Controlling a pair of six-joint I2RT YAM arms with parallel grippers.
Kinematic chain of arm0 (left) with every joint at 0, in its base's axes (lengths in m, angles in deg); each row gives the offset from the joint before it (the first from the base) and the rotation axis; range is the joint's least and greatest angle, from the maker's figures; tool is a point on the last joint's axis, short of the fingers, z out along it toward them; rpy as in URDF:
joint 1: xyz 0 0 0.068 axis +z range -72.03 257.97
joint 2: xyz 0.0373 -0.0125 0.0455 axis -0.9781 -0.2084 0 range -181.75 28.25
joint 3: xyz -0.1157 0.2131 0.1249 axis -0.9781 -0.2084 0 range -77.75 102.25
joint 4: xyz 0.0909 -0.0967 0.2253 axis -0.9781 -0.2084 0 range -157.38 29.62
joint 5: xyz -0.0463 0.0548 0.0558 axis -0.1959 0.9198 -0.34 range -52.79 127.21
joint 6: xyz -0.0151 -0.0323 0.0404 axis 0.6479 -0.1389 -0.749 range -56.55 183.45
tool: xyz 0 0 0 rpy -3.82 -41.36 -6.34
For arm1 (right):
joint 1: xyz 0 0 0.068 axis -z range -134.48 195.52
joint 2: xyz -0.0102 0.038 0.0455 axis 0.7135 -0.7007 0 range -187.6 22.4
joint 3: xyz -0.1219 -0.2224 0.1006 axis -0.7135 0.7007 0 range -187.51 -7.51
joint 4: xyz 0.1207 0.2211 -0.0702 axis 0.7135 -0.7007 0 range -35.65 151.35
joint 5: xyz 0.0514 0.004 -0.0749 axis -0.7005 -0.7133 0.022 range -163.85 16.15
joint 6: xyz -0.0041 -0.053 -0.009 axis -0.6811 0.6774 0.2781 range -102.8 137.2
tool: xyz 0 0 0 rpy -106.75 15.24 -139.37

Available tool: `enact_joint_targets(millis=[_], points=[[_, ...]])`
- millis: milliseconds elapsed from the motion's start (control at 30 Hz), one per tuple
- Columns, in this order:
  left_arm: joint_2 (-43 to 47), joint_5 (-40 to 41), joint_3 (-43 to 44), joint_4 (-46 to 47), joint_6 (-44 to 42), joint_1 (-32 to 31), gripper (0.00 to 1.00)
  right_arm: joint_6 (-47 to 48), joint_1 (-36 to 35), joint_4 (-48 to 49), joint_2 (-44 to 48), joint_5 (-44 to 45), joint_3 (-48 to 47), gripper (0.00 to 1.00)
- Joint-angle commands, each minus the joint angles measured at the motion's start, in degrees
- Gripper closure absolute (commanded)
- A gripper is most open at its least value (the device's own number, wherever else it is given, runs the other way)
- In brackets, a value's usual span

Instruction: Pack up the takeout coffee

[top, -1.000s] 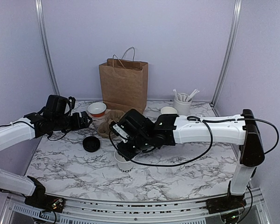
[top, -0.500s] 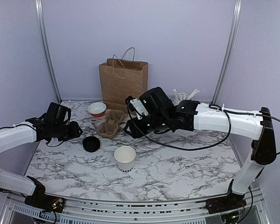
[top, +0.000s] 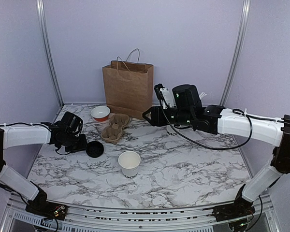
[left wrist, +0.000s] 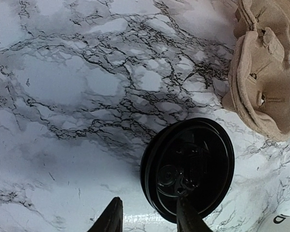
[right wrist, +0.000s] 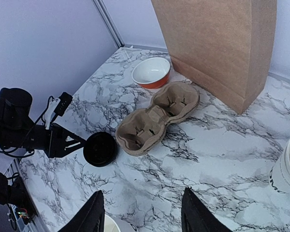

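A: While the left gripper (top: 85,144) sits low over the white marble table (top: 193,169), where's the round black plastic lid (top: 94,149)?

B: It's flat on the marble, directly ahead of that gripper. In the wrist view the jaws are spread and hold nothing. One of the fingers (left wrist: 187,218) overlaps the lid's near rim and the other is off to the side over bare marble, so the rim lies between them. I can't tell if there's contact.

A: Long axis?

B: None, it's a disc. My guess is an edge pinch across the rim.

A: And the small white paper cup with dark lettering (top: 129,163)?

B: It's upright with its mouth open, front-centre. It stands right of the lid and clearly apart from it.

A: Right gripper (top: 147,116)?

B: It's raised at the back, near the brown paper bag with handles (top: 128,89). The jaws are parted and empty, well apart from cup and lid.

A: So which arm takes the lid?

B: The left arm is much nearer. The lid would have to go rightward to the cup. The brown moulded-pulp cup carrier (top: 115,127) sits just behind the lid, which could crowd a lift.
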Motion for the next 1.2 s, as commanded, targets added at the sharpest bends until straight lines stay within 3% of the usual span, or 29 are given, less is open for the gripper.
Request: enact_joint_targets(millis=[0, 433, 1167], points=[[-2.7, 1.9, 3.4, -1.5, -0.9, -1.1, 0.62, -1.2, 0.4, 4.0, 1.3, -2.1, 0.9, 0.47], [-7.7, 6.1, 5.9, -1.6, -0.8, -2.8, 0.66, -1.5, 0.5, 4.8, 2.4, -2.0, 3.5, 0.47], [-10.8, 6.3, 7.6, -1.1, -1.4, -3.2, 0.71, -2.1, 0.4, 4.7, 2.6, -1.9, 3.9, 0.47]])
